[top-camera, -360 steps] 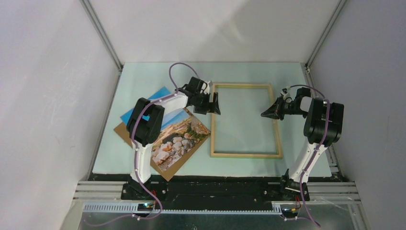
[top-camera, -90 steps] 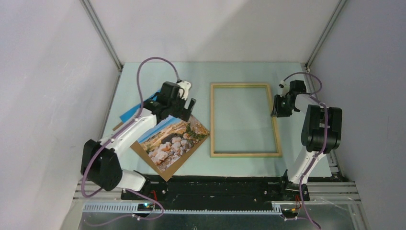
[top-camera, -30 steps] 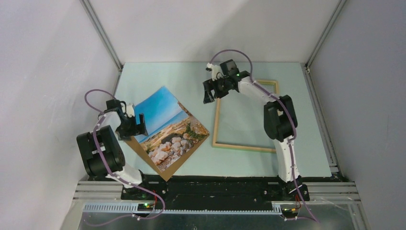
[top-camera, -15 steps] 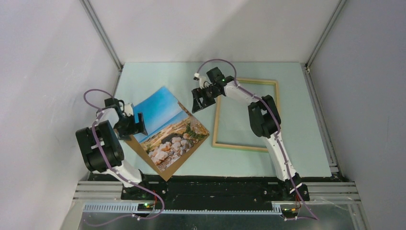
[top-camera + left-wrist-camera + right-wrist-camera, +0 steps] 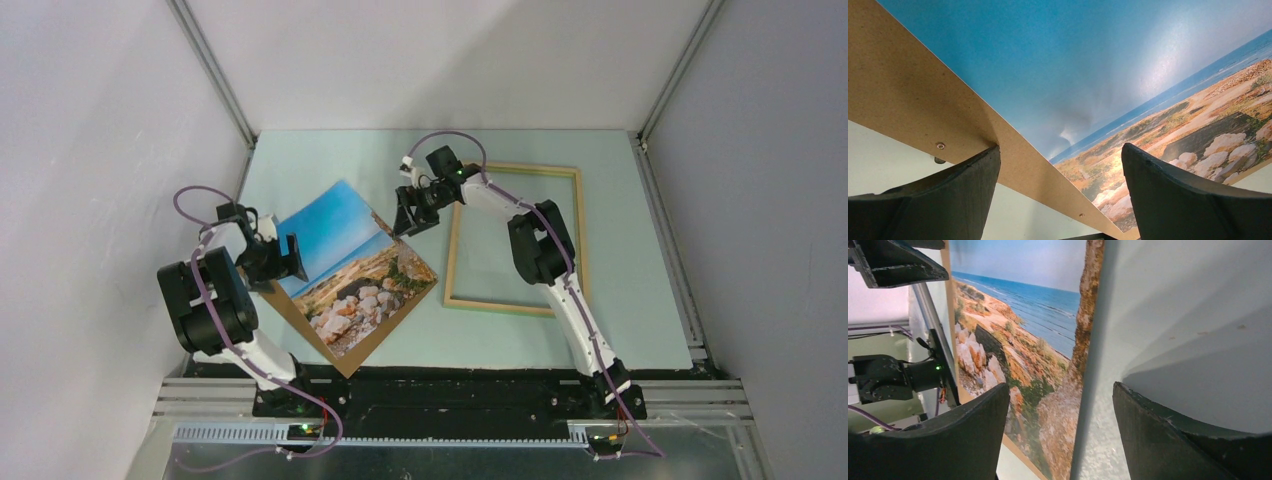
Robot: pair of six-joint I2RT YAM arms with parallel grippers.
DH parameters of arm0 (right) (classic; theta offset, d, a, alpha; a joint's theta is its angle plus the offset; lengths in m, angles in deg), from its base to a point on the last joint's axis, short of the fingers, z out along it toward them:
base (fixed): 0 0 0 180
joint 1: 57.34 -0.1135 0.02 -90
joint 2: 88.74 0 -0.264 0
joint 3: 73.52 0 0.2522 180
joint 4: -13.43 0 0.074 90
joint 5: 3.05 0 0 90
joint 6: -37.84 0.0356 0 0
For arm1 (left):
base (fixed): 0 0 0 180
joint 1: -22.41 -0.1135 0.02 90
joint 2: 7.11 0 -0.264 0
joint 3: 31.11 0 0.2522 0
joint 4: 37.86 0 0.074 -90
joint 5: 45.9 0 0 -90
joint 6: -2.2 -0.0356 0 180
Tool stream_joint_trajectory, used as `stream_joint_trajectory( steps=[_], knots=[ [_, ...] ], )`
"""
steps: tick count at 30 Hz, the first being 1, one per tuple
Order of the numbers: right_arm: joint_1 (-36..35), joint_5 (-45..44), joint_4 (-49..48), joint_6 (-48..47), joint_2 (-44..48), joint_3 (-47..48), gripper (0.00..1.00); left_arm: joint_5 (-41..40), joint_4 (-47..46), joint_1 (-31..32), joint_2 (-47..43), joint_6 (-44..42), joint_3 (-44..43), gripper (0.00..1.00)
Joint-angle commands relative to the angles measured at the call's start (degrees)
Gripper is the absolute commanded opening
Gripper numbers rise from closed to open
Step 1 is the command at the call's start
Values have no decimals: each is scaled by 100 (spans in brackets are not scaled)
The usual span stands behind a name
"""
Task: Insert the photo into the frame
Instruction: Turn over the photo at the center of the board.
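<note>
Pickup step: your left gripper [image 5: 285,258] and right gripper [image 5: 412,218], both wide, flank the photo [image 5: 345,270]; next, clamp its edges, lift to the frame [image 5: 515,305].

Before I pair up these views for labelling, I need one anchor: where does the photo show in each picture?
Top external: the photo lies left of centre, turned like a diamond.
Left wrist: the photo fills the upper right, mostly blue sky.
Right wrist: the photo runs down the left half.
Shared landmark: its pale rocks, seen at the right edge for the left wrist and at mid-left for the right wrist.
</note>
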Motion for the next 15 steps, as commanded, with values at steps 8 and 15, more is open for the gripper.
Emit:
stream_joint_trajectory(
  steps=[8,15],
  knots=[
    [-239,751,-337,705,-452,388,75,918,-546,229,470,90,194,95],
    [-202,1230,-793,1171,-445,316,67,902,-604,346,439,139,218,94]
  ],
)
